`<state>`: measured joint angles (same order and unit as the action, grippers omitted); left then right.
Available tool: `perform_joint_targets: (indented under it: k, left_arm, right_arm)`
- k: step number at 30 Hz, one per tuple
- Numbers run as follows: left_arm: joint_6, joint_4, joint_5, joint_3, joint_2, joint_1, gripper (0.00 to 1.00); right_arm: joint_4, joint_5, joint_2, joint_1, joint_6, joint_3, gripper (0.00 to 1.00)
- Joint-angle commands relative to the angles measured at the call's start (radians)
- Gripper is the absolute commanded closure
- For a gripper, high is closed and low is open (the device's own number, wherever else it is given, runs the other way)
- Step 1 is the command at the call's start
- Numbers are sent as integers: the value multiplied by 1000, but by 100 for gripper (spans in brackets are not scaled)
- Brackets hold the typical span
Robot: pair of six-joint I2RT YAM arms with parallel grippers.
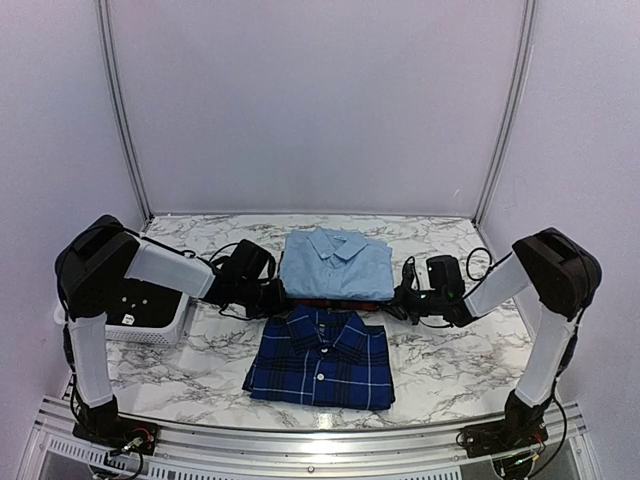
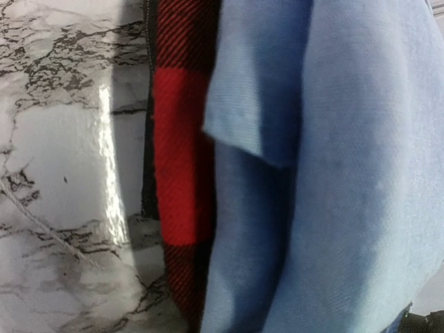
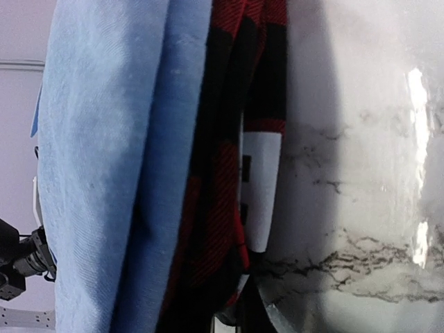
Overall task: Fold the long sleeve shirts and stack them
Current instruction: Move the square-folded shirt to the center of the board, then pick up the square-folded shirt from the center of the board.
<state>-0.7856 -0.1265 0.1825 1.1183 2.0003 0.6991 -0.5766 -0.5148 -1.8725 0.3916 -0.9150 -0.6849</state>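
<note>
So all three shirts look folded. The light blue shirt sits on top of the red-and-black plaid shirt, and that little stack lies right between the two grippers. The left gripper is at the stack's near-left corner and the right gripper at its near-right corner. The navy plaid shirt lies on the table on its own, just nearer the arm bases than both grippers and close to the stack. A white basket is tucked behind the left arm, well off to that gripper's outer side.

Both grippers are closed right down. Neither wrist view shows its own fingers, just the stack's edge filling the frame. So I honestly can't tell if they've pinched cloth or are only pressed up against it.

Here's my worry. If either gripper has only one layer, any lift or drag probably peels the stack apart instead of moving it whole. The blue one also has a loose folded flap on the left gripper's side, and I'd guess that flops open first. If one arm pulls harder than the other, the stack twists. And sliding it toward the navy shirt could ruck up that collar.
</note>
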Motion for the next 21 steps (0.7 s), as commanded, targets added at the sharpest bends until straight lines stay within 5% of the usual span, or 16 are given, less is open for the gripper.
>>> perform_joint_targets:
  k: [1,8,13,21]
  left_arm:
    - [-3,60,-62,-36,-50,7,80]
    - [67,162,-121,-45,-205,7,45]
    - [76,189,-106,-136,-341,9,30]
    - [56,189,-46,-352,-498,67,19]
  right_arm:
    - [30,34,79,8,51,14,87]
    - [245,124,263,7,205,46,50]
    - [318,144,414,8,260,139,40]
    - [437,106,560,87,331,231,33]
